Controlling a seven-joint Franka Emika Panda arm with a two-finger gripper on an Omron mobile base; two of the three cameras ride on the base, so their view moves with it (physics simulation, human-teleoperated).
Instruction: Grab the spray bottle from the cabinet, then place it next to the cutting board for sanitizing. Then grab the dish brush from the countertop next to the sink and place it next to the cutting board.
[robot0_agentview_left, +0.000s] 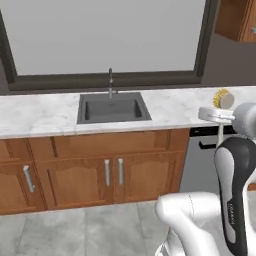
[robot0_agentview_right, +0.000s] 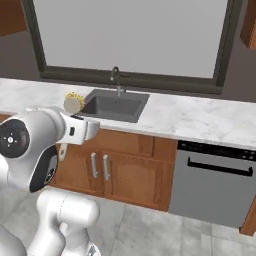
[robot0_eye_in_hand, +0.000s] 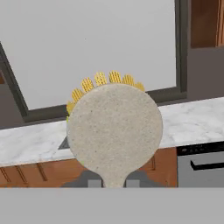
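— So where do we stand at the gripper (robot0_eye_in_hand: 114, 183)?

— We have it clenched on the dish brush (robot0_eye_in_hand: 114, 131). In the hand view the two dark fingertips (robot0_eye_in_hand: 89, 180) pinch the neck just under the pale speckled disc, and the yellow bristles fan out along the disc's upper rim, pointing away from us.

— And is the brush off the worktop (robot0_agentview_left: 45, 112)?

— Yes, we hold it in the air. From the left base view the brush's yellow head and pale disc (robot0_agentview_left: 223, 99) sit just above the white hand at the right edge, with the thin whitish handle hanging down below the hand in front of the dishwasher (robot0_agentview_left: 197, 162). From the right base view the same head (robot0_agentview_right: 74, 103) shows at the left, just beside the near left corner of the sink (robot0_agentview_right: 114, 105), though it is lifted and not resting there.

— What do we see around it?

— The dark grey sink is set in the white marble worktop, its gooseneck faucet (robot0_agentview_left: 110, 82) rising at the back under a wide dark-framed window (robot0_agentview_left: 102, 40). Brown base cabinets (robot0_agentview_left: 80, 172) with grey bar handles run beneath, and the grey dishwasher stands to their right. A reddish-brown wall cabinet (robot0_agentview_left: 237, 20) hangs at the upper right in the left base view.
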